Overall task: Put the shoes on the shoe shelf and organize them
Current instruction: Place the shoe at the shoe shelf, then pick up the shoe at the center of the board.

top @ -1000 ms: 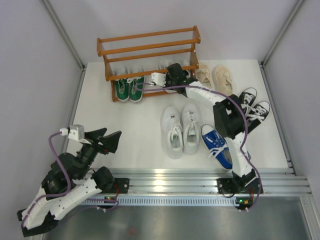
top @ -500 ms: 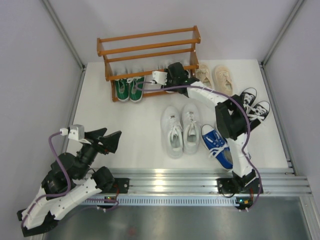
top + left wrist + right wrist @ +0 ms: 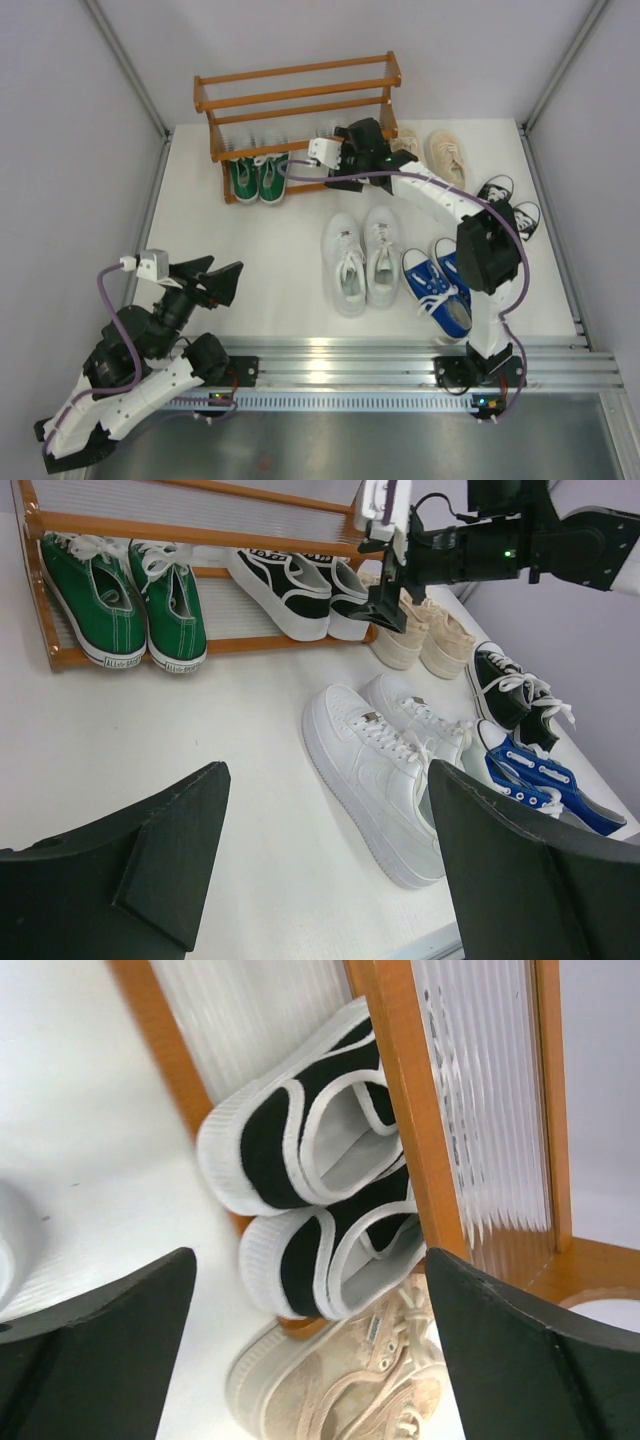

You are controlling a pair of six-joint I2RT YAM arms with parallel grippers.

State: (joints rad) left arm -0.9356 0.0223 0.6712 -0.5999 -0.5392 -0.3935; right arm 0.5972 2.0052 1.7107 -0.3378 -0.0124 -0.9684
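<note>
**SETTING: ENCLOSED ROBOTICS LAB WORKCELL**

The setting is a purpose-built robot test cell. The reference item is the small orange-brown wooden shoe shelf (image 3: 297, 100), which stands at the far edge of a plain white tabletop (image 3: 270, 250).

- Blank pale grey panel walls (image 3: 60, 150) rise behind the shelf and on both sides of it. They are framed by bare aluminium profile posts (image 3: 125, 65).
- Opposite the shelf, at the near edge, a ribbed aluminium mounting rail (image 3: 340, 365) carries two white-and-black robot arms (image 3: 487, 255) with exposed purple cabling (image 3: 101, 295).
- Pairs of lace-up sneakers (image 3: 360, 255) lie on the bare tabletop in front of and beside the shelf.
</note>
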